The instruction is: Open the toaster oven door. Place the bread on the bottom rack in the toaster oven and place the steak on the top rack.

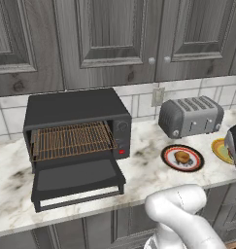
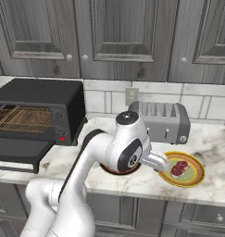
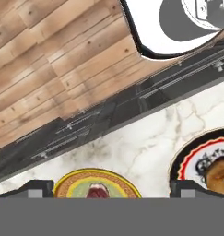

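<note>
I'm in a kitchen: grey cupboards over a marble counter, toaster oven and toaster.

arm: glossy white, rounded | joints: dark grey caps | markings: small white symbols on the caps

Toaster oven door hangs open; bread sits plated.

left base view looks forward and down from behind-left, the toaster oven at nine o'clock. right base view, from behind-right, shares it and the silver toaster. hand view looks straight down, close over the counter edge.
</note>
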